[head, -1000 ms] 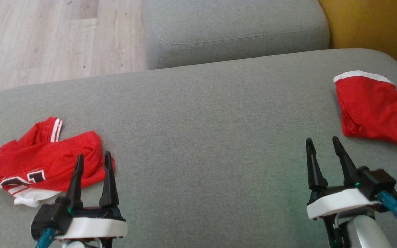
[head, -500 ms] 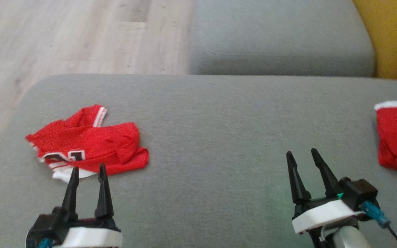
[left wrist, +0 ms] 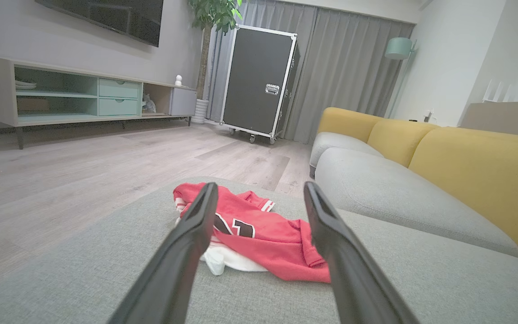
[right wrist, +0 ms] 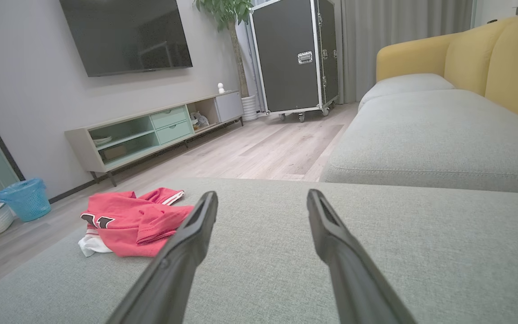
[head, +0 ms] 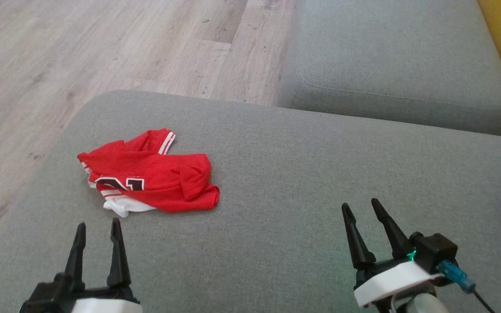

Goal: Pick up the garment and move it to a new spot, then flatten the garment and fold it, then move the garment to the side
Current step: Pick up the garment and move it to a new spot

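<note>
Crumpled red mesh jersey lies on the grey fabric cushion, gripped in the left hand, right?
Not gripped. The crumpled red mesh jersey lies on the grey fabric cushion, but the left hand is open, short of it; see head view.

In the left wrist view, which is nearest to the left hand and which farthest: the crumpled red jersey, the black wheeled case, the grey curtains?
1. Crumpled red jersey, on the grey cushion just ahead.
2. Black wheeled case, across the wooden floor.
3. Grey curtains, behind the case.

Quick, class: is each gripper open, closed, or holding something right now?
Left gripper: open, holding nothing, short of the red jersey.
Right gripper: open, holding nothing, above the grey cushion.
</note>
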Motion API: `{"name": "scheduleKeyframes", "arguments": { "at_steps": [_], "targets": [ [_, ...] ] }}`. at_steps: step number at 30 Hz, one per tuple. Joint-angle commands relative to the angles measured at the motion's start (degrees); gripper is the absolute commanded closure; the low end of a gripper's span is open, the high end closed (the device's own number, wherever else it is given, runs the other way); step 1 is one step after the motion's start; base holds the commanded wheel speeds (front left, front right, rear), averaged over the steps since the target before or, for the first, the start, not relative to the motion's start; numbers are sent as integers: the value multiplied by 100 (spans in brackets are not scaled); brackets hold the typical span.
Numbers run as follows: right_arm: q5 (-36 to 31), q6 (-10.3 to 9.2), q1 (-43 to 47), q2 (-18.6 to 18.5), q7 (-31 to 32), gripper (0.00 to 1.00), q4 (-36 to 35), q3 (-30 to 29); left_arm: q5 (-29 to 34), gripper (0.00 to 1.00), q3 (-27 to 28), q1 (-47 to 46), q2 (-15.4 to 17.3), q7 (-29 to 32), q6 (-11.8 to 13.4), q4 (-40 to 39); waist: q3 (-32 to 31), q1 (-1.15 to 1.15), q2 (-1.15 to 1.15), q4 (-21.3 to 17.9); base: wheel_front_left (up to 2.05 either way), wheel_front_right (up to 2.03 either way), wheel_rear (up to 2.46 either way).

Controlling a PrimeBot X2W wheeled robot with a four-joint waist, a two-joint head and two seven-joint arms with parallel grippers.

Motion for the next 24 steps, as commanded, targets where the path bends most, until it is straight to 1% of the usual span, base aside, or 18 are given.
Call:
{"name": "scheduleKeyframes", "arguments": {
  "at_steps": [1,4,7,10,12,15,20,22,23,24],
  "targets": [
    [29,-4,-108,-18,-61,0,-154,115,59,0,226,-229,15,-55,-36,-179,27,1,0,10,0,0,0],
    [43,-4,-135,-18,-61,0,-161,126,76,0,295,-231,17,-55,-60,-177,97,1,0,-22,0,0,0],
    [16,-4,-175,-18,-61,0,-166,98,152,0,322,-338,95,-55,-93,-130,208,1,0,-113,0,0,0],
    [-35,-4,-251,-18,-61,0,-195,33,243,0,137,-615,328,-47,-136,92,426,1,0,-261,0,0,0],
    [-87,-4,-328,-18,-61,0,-230,-25,261,0,-51,-968,539,120,-158,291,622,1,0,-359,0,0,0],
    [-174,-4,-439,-18,-61,0,-273,-129,177,0,-570,-1624,884,705,-178,593,910,1,0,-490,0,0,0],
    [-291,-4,-622,-18,-61,0,-353,-259,-443,0,-1762,-2748,1587,1795,-182,1049,1382,1,0,-693,0,0,0],
    [-315,-4,-700,-18,-61,0,-389,-296,-802,0,-2080,-3156,1754,2131,-183,1251,1543,1,0,-763,0,0,0],
    [-315,-4,-700,-18,-61,0,-389,-296,-802,0,-2080,-3156,1754,2131,-183,1251,1543,1,0,-763,0,0,0],
    [-325,-4,-736,-18,-61,0,-405,-304,-949,0,-2223,-3342,1831,2278,-183,1354,1614,1,0,-800,0,0,0]
  ]
}}
